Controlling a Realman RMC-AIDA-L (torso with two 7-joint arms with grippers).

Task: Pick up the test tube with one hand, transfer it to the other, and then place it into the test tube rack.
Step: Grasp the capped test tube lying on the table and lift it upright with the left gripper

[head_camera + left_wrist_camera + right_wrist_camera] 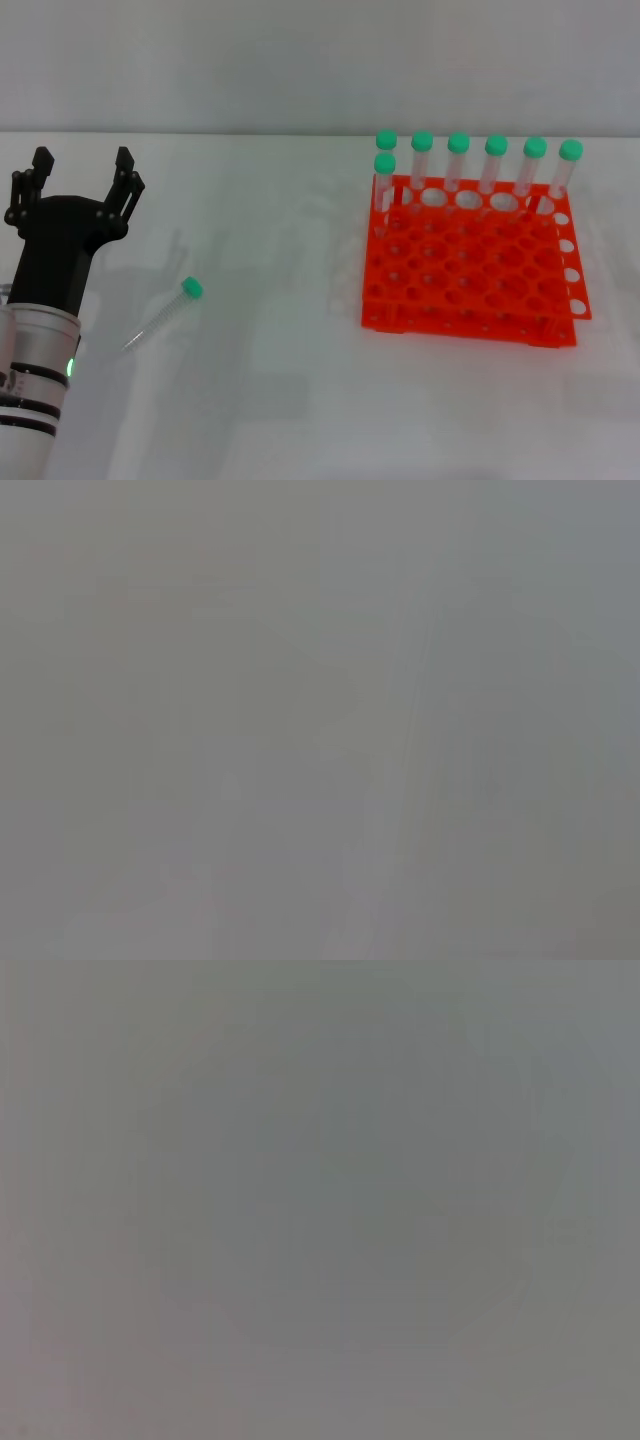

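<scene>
A clear test tube (163,313) with a green cap lies flat on the white table, cap toward the far right, tip toward me. My left gripper (83,170), black and clawed on a white-and-silver arm, hovers open to the left of and beyond the tube, apart from it, with nothing between its fingers. The orange test tube rack (470,265) stands at the right, with several green-capped tubes upright along its far row and one at its left. My right gripper is out of view. Both wrist views show only plain grey.
The white table (280,400) runs back to a pale wall. Open tabletop lies between the loose tube and the rack.
</scene>
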